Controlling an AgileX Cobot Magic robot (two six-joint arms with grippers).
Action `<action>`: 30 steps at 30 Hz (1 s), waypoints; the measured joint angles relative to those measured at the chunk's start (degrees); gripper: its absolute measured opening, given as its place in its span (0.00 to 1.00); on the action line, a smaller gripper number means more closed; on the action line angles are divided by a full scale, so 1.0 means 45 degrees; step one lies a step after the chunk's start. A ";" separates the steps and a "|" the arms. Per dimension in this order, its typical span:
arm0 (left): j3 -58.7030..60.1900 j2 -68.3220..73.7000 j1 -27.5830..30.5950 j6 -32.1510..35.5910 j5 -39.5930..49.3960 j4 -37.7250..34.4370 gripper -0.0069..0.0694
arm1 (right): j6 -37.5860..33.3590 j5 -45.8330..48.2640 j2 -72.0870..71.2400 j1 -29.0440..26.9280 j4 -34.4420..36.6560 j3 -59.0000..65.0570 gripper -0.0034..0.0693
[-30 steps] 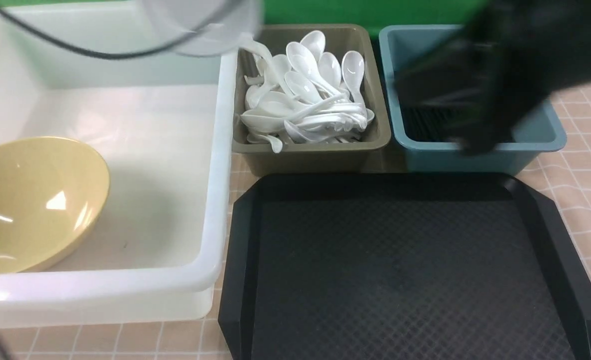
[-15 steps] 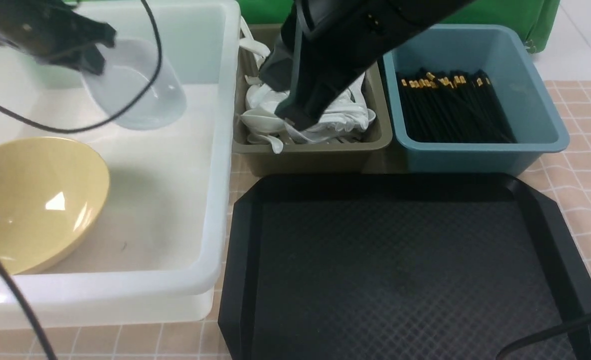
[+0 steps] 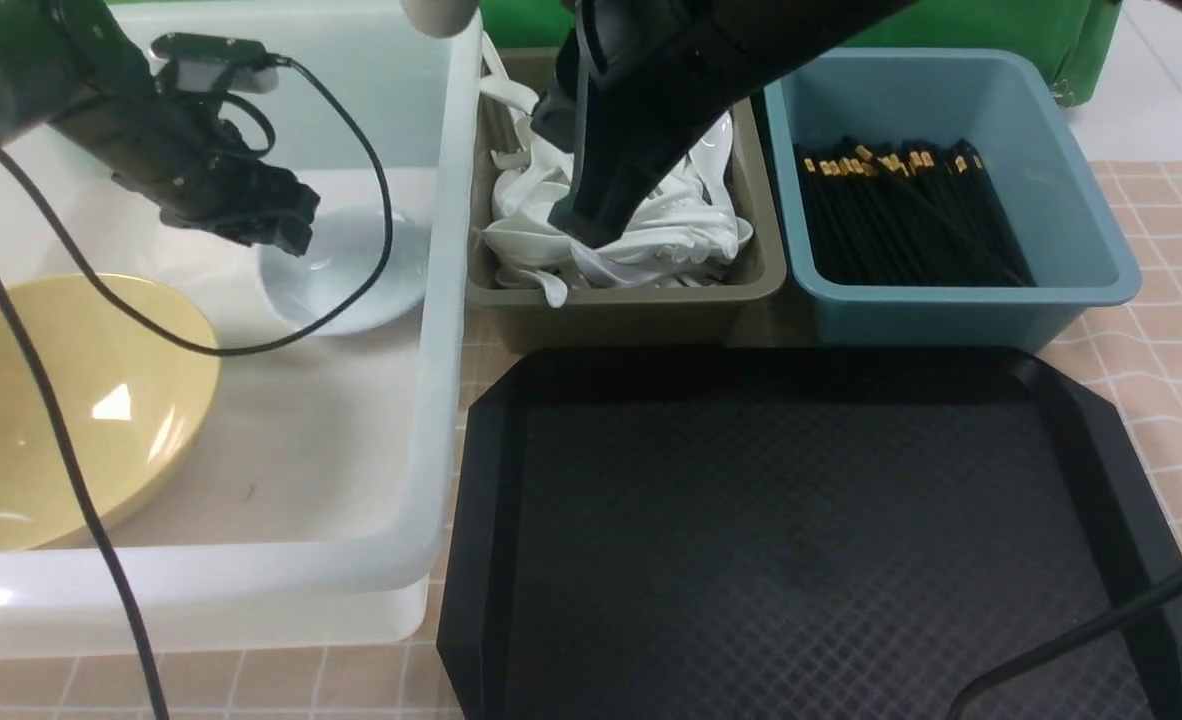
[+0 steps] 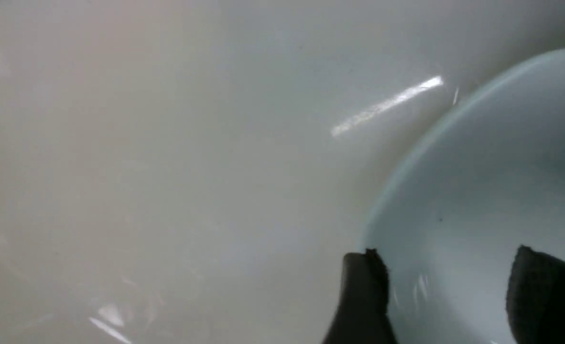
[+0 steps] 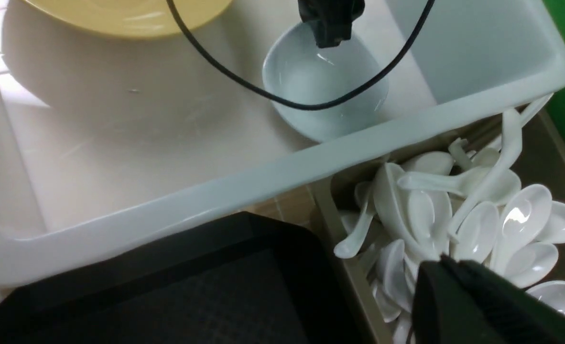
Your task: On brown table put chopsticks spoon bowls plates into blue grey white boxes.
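The small white dish lies on the floor of the big white tub, beside the yellow bowl. My left gripper hangs just over the dish's far rim. In the left wrist view its fingers stand apart, open, with the dish beneath them. My right gripper is shut and empty above the white spoons piled in the olive-grey bin; its tip hovers over them. Black chopsticks fill the teal-blue bin.
A black textured tray lies in front of the two small bins on the brown table. The left arm's cable loops over the dish. The right arm crosses above the grey bin from the upper right.
My left gripper came down into the tub with the dish, set it on the floor and opened. The right arm swung from the blue bin to over the spoons.
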 joint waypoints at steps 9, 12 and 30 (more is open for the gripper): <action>-0.3475 -0.2141 -0.0006 -0.2417 0.4020 0.0894 0.80 | 0.2311 0.0910 -0.0858 -0.0012 -0.1942 -0.0044 0.15; -0.3828 -0.3502 -0.0166 -0.2789 0.4912 0.1027 0.69 | 0.2705 0.1613 -0.1566 -0.0012 -0.2037 -0.0071 0.15; 0.7868 -1.3710 -0.1767 -0.2951 0.2073 0.1350 0.09 | 0.4471 -0.1329 -0.8100 -0.0024 -0.1933 0.8125 0.18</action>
